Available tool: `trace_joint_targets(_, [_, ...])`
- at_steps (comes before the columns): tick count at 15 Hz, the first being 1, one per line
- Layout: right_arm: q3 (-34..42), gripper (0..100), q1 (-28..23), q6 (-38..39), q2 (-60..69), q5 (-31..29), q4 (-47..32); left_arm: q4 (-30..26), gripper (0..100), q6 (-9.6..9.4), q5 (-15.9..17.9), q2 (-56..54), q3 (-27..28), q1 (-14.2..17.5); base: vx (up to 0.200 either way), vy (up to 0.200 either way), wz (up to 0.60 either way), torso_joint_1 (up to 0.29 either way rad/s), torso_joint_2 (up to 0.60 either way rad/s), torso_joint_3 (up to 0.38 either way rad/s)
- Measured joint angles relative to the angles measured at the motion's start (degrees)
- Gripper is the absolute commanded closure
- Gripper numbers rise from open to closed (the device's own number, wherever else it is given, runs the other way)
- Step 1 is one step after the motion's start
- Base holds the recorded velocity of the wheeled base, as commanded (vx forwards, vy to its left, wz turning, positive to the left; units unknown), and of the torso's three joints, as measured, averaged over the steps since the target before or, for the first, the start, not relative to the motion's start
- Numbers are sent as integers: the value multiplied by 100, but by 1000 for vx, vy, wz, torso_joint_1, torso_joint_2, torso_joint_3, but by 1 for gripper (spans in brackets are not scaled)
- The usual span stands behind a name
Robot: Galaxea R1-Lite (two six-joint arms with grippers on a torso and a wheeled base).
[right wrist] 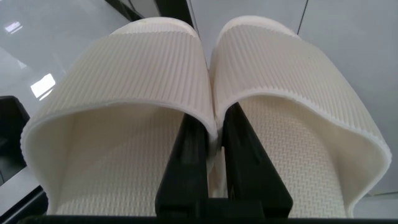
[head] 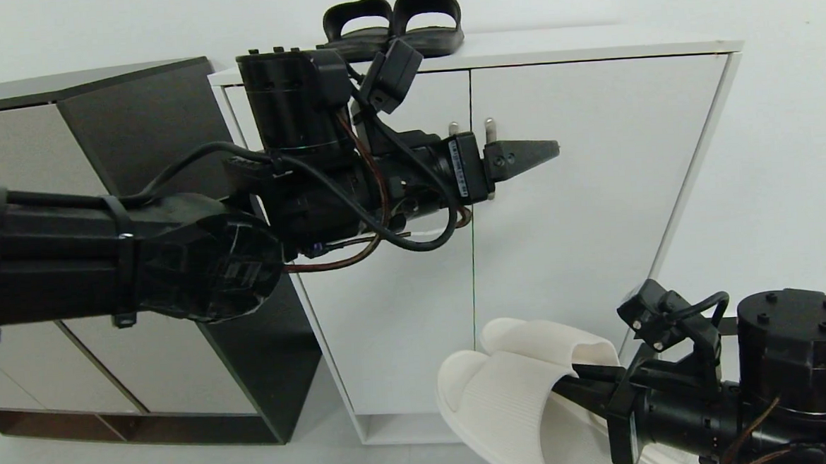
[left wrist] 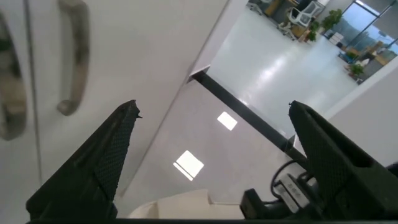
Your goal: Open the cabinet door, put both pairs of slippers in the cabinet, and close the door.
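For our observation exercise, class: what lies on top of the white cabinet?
A pair of black slippers sits side by side on top of the white cabinet, toward its left end. The left arm covers part of their near edge.

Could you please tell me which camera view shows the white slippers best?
The right wrist view: the white slippers sit side by side, with the right gripper shut on their inner edges. The head view shows them from above, partly cut off below. The left wrist view catches a pale sliver, probably them.
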State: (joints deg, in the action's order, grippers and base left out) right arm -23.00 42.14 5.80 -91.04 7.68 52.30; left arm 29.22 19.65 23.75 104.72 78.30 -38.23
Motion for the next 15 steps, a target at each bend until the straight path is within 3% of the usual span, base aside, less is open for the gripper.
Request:
trace_joint_targets(3, [-1,100,0,-6,-2,4,0,-11,0,-105,-158,247,286,67,0,0,0,0,0,0])
trace_joint_targets(7, [13,100,5,-9,2,4,0,-282,0,-402,-497,686,835,140,0,0,0,0,0,0])
trace_joint_targets(11, [32,100,2,-11,13,1,-2,-317,0,-430,-546,1006,1211,119,0,0,0,0,0,0])
trace_joint_targets(12, [32,100,5,-9,16,1,-2,-346,100,-428,-535,1050,1250,116,0,0,0,0,0,0])
trace_joint_targets(15, [43,100,0,-4,16,11,-2,-388,100,-433,-517,1113,1282,111,0,0,0,0,0,0])
